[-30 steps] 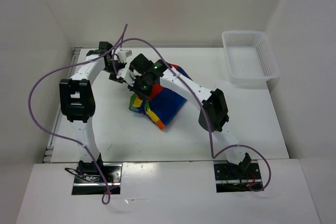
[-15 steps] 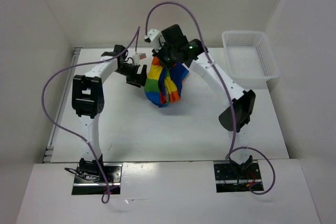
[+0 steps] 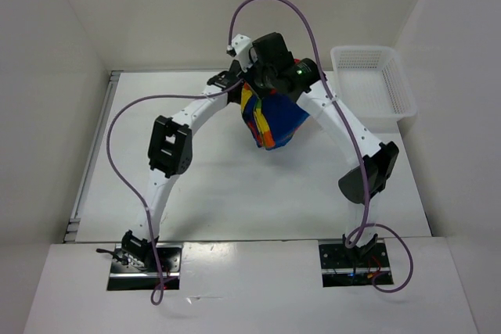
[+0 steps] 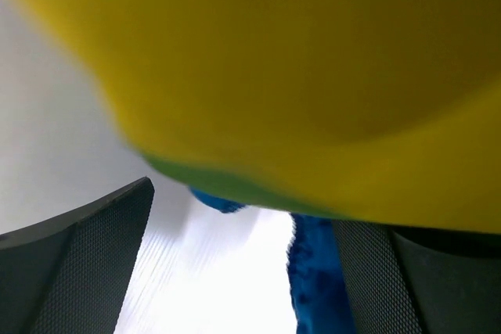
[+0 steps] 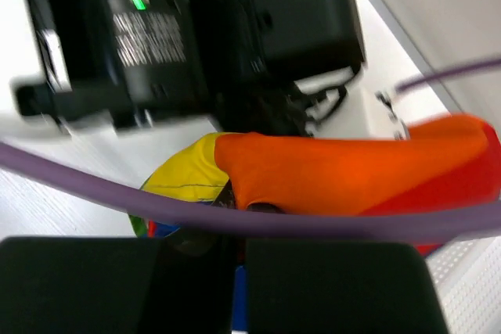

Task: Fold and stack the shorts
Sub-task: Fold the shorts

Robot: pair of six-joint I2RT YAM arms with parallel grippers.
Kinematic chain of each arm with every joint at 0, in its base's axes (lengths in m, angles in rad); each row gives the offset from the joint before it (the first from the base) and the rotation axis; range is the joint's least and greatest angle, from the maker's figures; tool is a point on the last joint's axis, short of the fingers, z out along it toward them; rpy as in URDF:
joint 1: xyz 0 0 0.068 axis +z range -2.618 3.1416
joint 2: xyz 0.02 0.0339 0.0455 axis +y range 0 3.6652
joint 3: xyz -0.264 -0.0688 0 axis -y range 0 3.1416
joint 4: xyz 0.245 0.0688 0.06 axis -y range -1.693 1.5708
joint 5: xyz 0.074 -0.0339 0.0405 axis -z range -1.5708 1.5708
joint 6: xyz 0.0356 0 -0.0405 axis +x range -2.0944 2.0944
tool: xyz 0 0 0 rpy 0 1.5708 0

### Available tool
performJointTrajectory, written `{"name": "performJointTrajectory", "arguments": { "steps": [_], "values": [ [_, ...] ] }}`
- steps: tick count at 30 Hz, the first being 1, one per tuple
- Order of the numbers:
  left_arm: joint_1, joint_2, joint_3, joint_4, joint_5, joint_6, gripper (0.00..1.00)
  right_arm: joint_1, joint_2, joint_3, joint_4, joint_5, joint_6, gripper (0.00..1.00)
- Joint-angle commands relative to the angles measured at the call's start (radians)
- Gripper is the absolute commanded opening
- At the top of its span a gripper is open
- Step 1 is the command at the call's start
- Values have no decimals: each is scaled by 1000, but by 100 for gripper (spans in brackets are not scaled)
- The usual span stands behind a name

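Note:
The rainbow-striped shorts (image 3: 271, 117) hang bunched in the air above the back middle of the table. My right gripper (image 3: 262, 90) is shut on their top; in the right wrist view blue cloth shows between its closed fingers (image 5: 239, 271), with orange and yellow folds (image 5: 329, 174) hanging beyond. My left gripper (image 3: 236, 88) is right beside the shorts on their left. In the left wrist view its fingers (image 4: 86, 248) stand wide apart, so the left gripper (image 4: 243, 217) is open. Yellow cloth (image 4: 297, 76) fills the frame above them and a blue edge (image 4: 313, 279) lies along the right finger.
A white mesh basket (image 3: 372, 84) stands at the back right corner of the white table (image 3: 196, 185). White walls enclose the table on three sides. Purple cables loop above both arms.
My right gripper has lifted the shorts off the table and carried them up and to the right. My left arm has followed to the right, staying close to the cloth.

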Motion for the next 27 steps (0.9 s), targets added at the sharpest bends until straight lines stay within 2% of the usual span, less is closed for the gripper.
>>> {"name": "performJointTrajectory", "arguments": {
  "steps": [1,4,5,8,12,15,19,21,27],
  "values": [
    [-85,66,76,62,-23,-72,99,-1,-47,-10,52,-7,-21,0],
    [-96,108,100,53,-95,-93,99,-1,-29,-57,23,-76,-34,0],
    [-96,108,100,53,-171,-93,99,-1,-19,-70,23,-87,-34,0],
    [-96,108,65,0,-324,-82,99,-1,2,-103,14,-107,-52,0],
    [-54,68,-2,0,-437,-105,100,-1,57,-103,14,-119,-52,0],
    [-33,43,-97,23,-449,-119,100,17,112,-74,4,-129,-52,0],
    [25,-22,-303,98,-405,-168,100,52,191,-21,4,-152,-52,0],
    [85,-56,-420,124,-405,-182,100,78,231,-7,4,-152,-61,0],
    [315,-222,-577,158,-419,-201,100,161,286,-7,-6,-170,-81,0]
  ]
}}
